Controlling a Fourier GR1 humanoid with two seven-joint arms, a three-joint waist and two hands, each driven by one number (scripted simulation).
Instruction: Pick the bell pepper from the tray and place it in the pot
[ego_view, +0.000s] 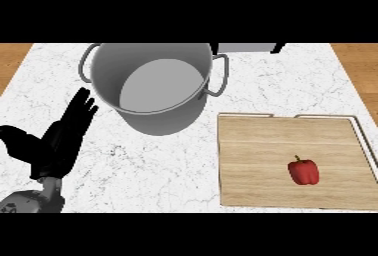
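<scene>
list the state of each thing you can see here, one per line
bell pepper: lying on the tray, right of its middle, not held
tray: flat on the counter, holds only the pepper
pot: upright, no lid, nothing inside
left hand: open, fingers straight, at the left, touching nothing
right hand: not in view

— What sort of place is shown?
— A kitchen, as is suggested by a white marble counter, on which a grey pot and a wooden tray are set.
</scene>
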